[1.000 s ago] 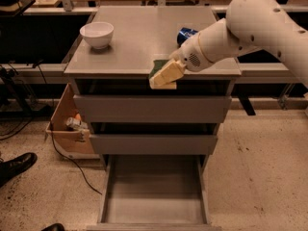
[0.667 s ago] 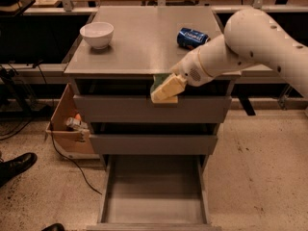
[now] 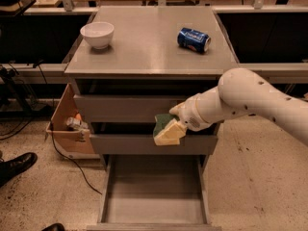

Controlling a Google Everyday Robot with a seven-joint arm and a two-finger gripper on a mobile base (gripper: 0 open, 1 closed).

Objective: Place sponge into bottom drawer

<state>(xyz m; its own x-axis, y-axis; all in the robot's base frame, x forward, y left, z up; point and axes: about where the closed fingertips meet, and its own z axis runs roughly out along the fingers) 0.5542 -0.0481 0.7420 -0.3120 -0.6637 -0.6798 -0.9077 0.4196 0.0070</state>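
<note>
The sponge [image 3: 165,131], dark green over yellow foam, is held by my gripper [image 3: 177,121] in front of the middle drawer front, above the open bottom drawer [image 3: 154,196]. The bottom drawer is pulled out, a wide grey tray with a plain interior and nothing in it. My white arm reaches in from the right. The gripper is shut on the sponge, and its fingers are mostly hidden behind the sponge and the wrist.
A white bowl [image 3: 97,34] and a blue soda can [image 3: 193,38] lying on its side sit on the cabinet top [image 3: 149,42]. A cardboard box [image 3: 70,124] stands left of the cabinet. A black shoe [image 3: 14,165] is on the floor at left.
My gripper has carried the sponge down from the cabinet top's front edge to the level of the middle drawer front, closer to the open bottom drawer.
</note>
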